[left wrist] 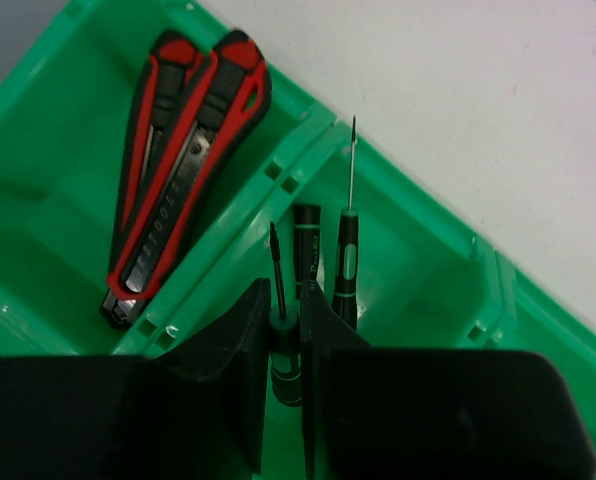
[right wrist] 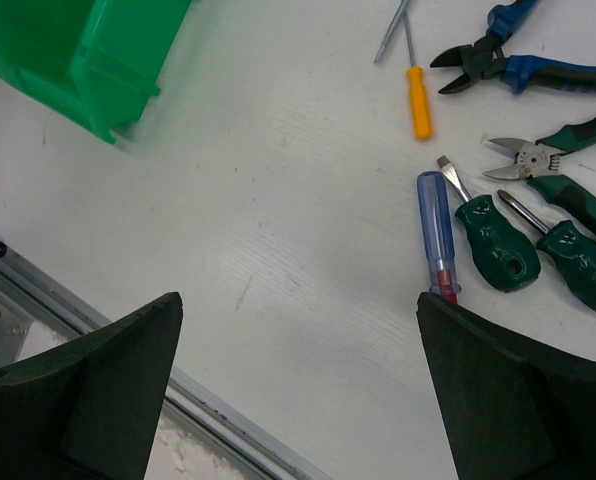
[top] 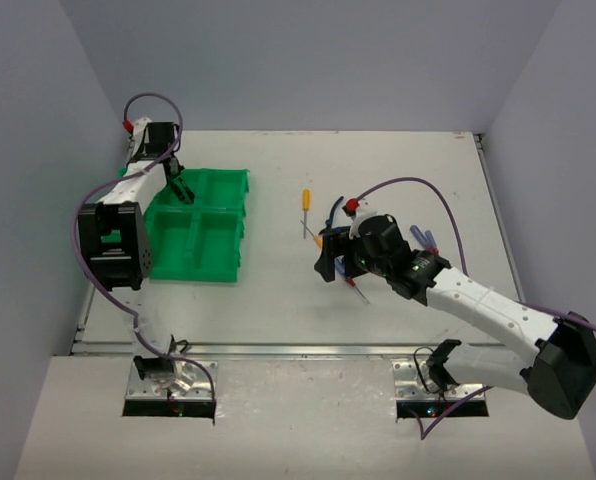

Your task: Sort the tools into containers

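The left wrist view is showing what the overhead view is hiding. The left gripper is pinching a small black-and-green screwdriver by its handle. The shaft is pointing away from the fingers, inside a compartment of the green bin. Just past the fingertips, two more thin screwdrivers are lying in that same compartment. Across the dividing wall, to the left of the fingers in that view, two red-and-black utility knives are lying in the neighbouring compartment.

The right wrist view is showing the right gripper standing wide open, holding nothing, over bare table. A blue-handled screwdriver is lying with its near end just beside the tip of the finger at the right of that view. Beyond that finger, two green-handled screwdrivers, green-handled cutters, blue-handled cutters and a yellow-handled screwdriver are crowding together. Open table is lying between the fingers and ahead of them. A corner of the bin is sitting well apart, past the other finger. The table's metal rail is running close under the fingers.
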`<state>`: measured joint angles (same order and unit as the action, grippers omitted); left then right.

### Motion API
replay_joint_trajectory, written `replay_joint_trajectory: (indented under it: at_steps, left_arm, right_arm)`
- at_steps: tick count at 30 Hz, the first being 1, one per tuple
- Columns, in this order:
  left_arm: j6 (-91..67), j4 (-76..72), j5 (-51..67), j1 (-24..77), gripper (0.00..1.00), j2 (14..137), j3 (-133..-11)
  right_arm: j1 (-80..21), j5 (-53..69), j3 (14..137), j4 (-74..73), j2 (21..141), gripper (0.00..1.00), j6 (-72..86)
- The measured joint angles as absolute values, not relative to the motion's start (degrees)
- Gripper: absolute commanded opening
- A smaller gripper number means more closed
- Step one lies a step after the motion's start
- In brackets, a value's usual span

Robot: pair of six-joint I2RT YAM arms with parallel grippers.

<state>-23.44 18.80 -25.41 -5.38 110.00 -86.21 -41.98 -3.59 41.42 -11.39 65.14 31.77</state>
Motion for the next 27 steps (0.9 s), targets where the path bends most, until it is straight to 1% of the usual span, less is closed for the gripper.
replay_joint_trajectory:
  at_steps: [1, 2, 3, 4, 5, 6, 9, 14, 16, 17, 18, 19, 21, 24, 27]
  left_arm:
    - [-23.42, 19.14, -24.70, -5.34, 0.05, 110.38, -85.79]
    - [-23.47, 19.44, -23.91, -5.32, 0.08, 110.59, -85.46]
    - [-23.69, 19.75, -22.99, -5.32, 0.13, 110.63, -85.35]
    - [-23.94, 19.97, -22.09, -5.32, 0.21, 110.63, -85.27]
    - [-24.25, 19.98, -21.24, -5.30, 0.34, 110.58, -85.27]
    - [-24.51, 20.07, -20.27, -5.28, 0.50, 110.49, -85.26]
    - [-26.29, 20.39, -16.76, -5.26, 1.00, 109.75, -84.52]
    - [-29.23, 22.71, -11.85, -5.13, 1.00, 102.43, -78.82]
    - [-29.88, 23.31, -10.23, -5.00, 1.00, 97.41, -77.45]
    - [-30.19, 23.50, -9.49, -4.93, 1.00, 94.72, -77.04]
    - [-30.46, 23.30, -8.64, -4.73, 1.00, 91.76, -76.53]
    - [-30.76, 22.62, -7.59, -4.30, 1.00, 88.00, -75.53]
    - [-31.58, 21.50, -4.96, -2.80, 1.00, 78.49, -72.06]
    - [-32.09, 18.04, 0.22, 2.60, 1.00, 61.60, -65.32]
    - [-31.08, 16.40, 4.31, 6.62, 1.00, 49.95, -59.91]
  right_arm:
    - [-41.98, -3.44, 41.41, -11.38, 65.14, 0.99, 31.65]
    - [-41.98, -3.25, 41.41, -11.35, 65.15, 0.99, 31.54]
    - [-41.98, -3.09, 41.41, -11.35, 65.16, 0.99, 31.48]
    - [-41.98, -2.99, 41.41, -11.35, 65.20, 0.99, 31.44]
    - [-41.98, -3.00, 41.41, -11.32, 65.29, 0.99, 31.44]
    - [-41.98, -3.16, 41.41, -11.31, 65.51, 0.99, 31.46]
    - [-42.00, -4.13, 41.42, -11.26, 66.89, 0.99, 31.60]
    - [-42.00, -6.80, 43.48, -11.99, 72.21, 0.99, 32.18]
    - [-41.88, -7.83, 46.23, -12.83, 75.47, 0.96, 32.15]
    - [-41.75, -8.42, 47.81, -13.41, 77.08, 0.93, 32.15]
    - [-41.59, -8.84, 49.64, -14.03, 79.00, 0.87, 32.17]
    - [-41.33, -9.20, 52.57, -15.27, 81.73, 0.78, 32.36]
    - [-40.46, -10.94, 61.41, -17.32, 89.76, 0.65, 33.24]
    - [-39.59, -14.26, 71.86, -16.60, 100.74, 0.62, 34.22]
    - [-38.76, -17.50, 80.67, -19.48, 109.83, 0.58, 34.90]
